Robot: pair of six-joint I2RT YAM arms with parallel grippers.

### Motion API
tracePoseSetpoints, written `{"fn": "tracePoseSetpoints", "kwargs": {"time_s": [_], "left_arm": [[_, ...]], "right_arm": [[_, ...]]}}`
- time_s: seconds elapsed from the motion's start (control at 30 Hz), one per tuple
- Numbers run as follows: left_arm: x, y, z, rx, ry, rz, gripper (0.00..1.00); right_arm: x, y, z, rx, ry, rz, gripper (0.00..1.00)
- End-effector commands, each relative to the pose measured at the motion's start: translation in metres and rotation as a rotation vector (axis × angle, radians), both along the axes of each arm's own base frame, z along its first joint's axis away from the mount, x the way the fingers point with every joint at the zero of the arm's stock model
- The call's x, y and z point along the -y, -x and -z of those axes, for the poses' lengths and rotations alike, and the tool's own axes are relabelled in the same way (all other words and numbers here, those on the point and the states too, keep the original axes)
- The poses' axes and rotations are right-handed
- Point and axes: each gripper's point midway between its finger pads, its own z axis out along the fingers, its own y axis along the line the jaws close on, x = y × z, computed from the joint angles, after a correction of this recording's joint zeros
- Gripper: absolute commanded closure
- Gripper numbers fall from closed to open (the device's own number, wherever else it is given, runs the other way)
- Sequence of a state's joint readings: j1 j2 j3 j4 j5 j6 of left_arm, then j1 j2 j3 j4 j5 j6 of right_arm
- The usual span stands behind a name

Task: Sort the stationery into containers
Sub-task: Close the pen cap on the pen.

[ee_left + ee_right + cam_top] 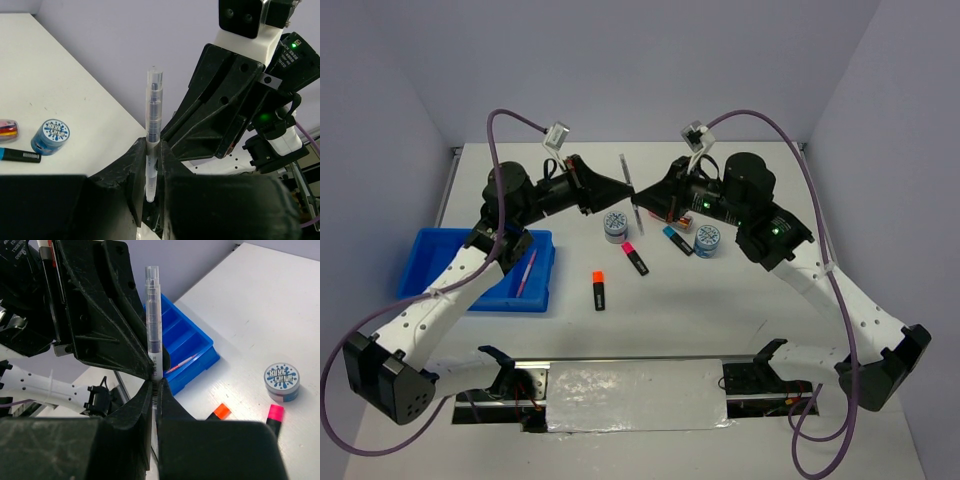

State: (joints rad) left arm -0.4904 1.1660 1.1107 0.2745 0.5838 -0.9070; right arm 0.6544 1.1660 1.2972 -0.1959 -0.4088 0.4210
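Two-way clamp on the grey pen [624,170], toward twelve o'clock of the table [720,300]: pinched tight in the left gripper [152,150] from nine, tight in the right gripper [155,390] from three. Off at nine o'clock, the blue tray [440,250], pink pen [527,272] inside its three-o'clock compartment.

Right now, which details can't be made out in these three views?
- grey pen, lower tip: right wrist view, buried between right gripper fingers.
- blue tray, most compartments: top view, under the left arm.
- pink case: left wrist view, cut by left edge.
- disc print: top view, too small.
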Motion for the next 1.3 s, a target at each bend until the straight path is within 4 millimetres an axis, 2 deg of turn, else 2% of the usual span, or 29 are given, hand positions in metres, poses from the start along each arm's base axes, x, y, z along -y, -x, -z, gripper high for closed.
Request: {"fn": "tracePoseSetpoints", "kwargs": {"time_s": [0.0,0.07,0.1,0.13,0.23,0.33,0.4,0.5,0.53,0.57,0.6,0.63,0.67,0.7,0.8,0.83,0.87,0.9,1.0,1.03,1.13,1.27], "left_arm": [[0.007,0.011,-0.009,0.031,0.013,0.077,0.8],[0.006,0.01,-0.014,0.045,0.019,0.075,0.8],[0.006,0.012,-0.016,0.056,0.022,0.084,0.87],[0.007,0.013,-0.021,0.076,0.034,0.092,0.99],[0.007,0.019,-0.028,0.102,0.049,0.124,1.0],[0.009,0.03,-0.036,0.149,0.068,0.185,1.0],[0.009,0.037,-0.044,0.19,0.086,0.217,1.0],[0.009,0.042,-0.048,0.209,0.089,0.249,1.0],[0.009,0.043,-0.048,0.206,0.091,0.252,1.0],[0.009,0.043,-0.049,0.207,0.093,0.255,1.0],[0.009,0.042,-0.049,0.205,0.093,0.254,1.0],[0.008,0.042,-0.05,0.207,0.095,0.253,1.0],[0.008,0.043,-0.049,0.207,0.095,0.257,1.0],[0.008,0.042,-0.05,0.209,0.097,0.255,0.98],[0.005,0.034,-0.05,0.2,0.085,0.206,0.6],[0.003,0.031,-0.052,0.198,0.066,0.179,0.44],[0.0,0.022,-0.055,0.21,0.059,0.127,0.36],[-0.002,0.019,-0.061,0.209,0.052,0.109,0.31],[-0.004,0.004,-0.069,0.219,0.041,0.06,0.31],[-0.004,0.003,-0.078,0.235,0.045,0.059,0.31],[-0.001,-0.001,-0.084,0.249,0.054,0.068,0.33],[0.005,-0.002,-0.078,0.223,0.066,0.112,0.41]], "right_arm": [[0.002,0.011,-0.033,0.121,-0.077,-0.027,1.0],[-0.002,0.016,-0.025,0.111,-0.067,-0.063,1.0],[-0.003,0.018,-0.024,0.11,-0.064,-0.078,1.0],[-0.005,0.021,-0.022,0.118,-0.062,-0.101,1.0],[-0.013,0.041,-0.019,0.144,-0.051,-0.241,1.0],[-0.016,0.049,-0.011,0.144,-0.03,-0.3,0.73],[-0.015,0.047,-0.007,0.143,-0.019,-0.298,0.69],[-0.014,0.046,-0.003,0.14,-0.005,-0.291,0.69],[-0.014,0.046,-0.002,0.139,0.0,-0.295,0.66],[-0.015,0.045,-0.001,0.139,0.005,-0.292,0.67],[-0.015,0.045,-0.001,0.135,0.005,-0.287,0.73],[-0.015,0.045,-0.002,0.139,0.0,-0.287,0.9],[-0.014,0.044,-0.002,0.139,0.0,-0.279,0.97],[-0.014,0.044,-0.002,0.136,-0.002,-0.276,1.0],[-0.014,0.044,-0.002,0.126,-0.007,-0.276,1.0],[-0.014,0.045,0.0,0.12,-0.007,-0.282,1.0],[-0.015,0.046,0.003,0.109,-0.005,-0.285,1.0],[-0.015,0.047,0.003,0.106,-0.008,-0.288,1.0],[-0.015,0.052,0.008,0.092,-0.009,-0.3,1.0],[-0.016,0.053,0.008,0.091,-0.009,-0.303,1.0],[-0.017,0.056,0.012,0.082,0.001,-0.31,1.0],[-0.015,0.055,0.012,0.078,0.004,-0.293,1.0]]}}
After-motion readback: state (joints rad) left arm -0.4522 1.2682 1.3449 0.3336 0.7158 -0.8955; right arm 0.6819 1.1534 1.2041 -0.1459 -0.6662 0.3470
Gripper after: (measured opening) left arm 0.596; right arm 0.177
